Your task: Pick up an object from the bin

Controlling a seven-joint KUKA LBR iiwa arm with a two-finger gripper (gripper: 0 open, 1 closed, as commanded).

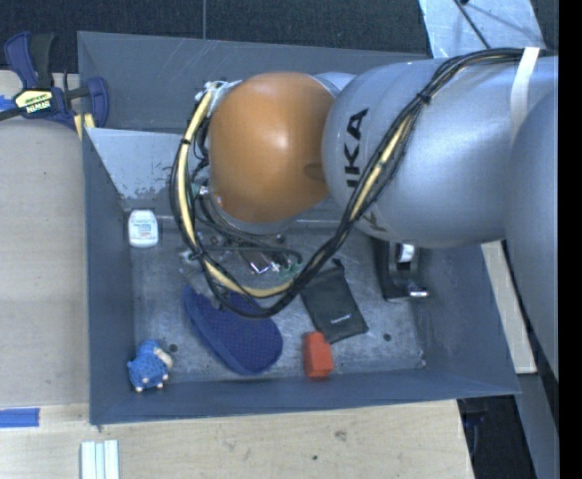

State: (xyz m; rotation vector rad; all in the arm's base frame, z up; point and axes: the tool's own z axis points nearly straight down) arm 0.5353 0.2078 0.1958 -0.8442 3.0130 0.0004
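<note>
The arm (440,158) reaches into the grey bin (106,297) from 3 o'clock, and its orange cover (266,148) hangs over the middle of the floor and hides the jaws, so I cannot tell whether they are apart or together. Nearest below the wrist lie a dark blue fabric pad (233,335) at 6 o'clock and a flat black case (335,307) at 4 o'clock, with an orange-red block (317,355) just beside the case. A small white tub (143,230) sits at 9 o'clock, a blue and yellow toy (149,367) at 7 o'clock, and a black clip-like thing (400,267) at 3 o'clock.
</note>
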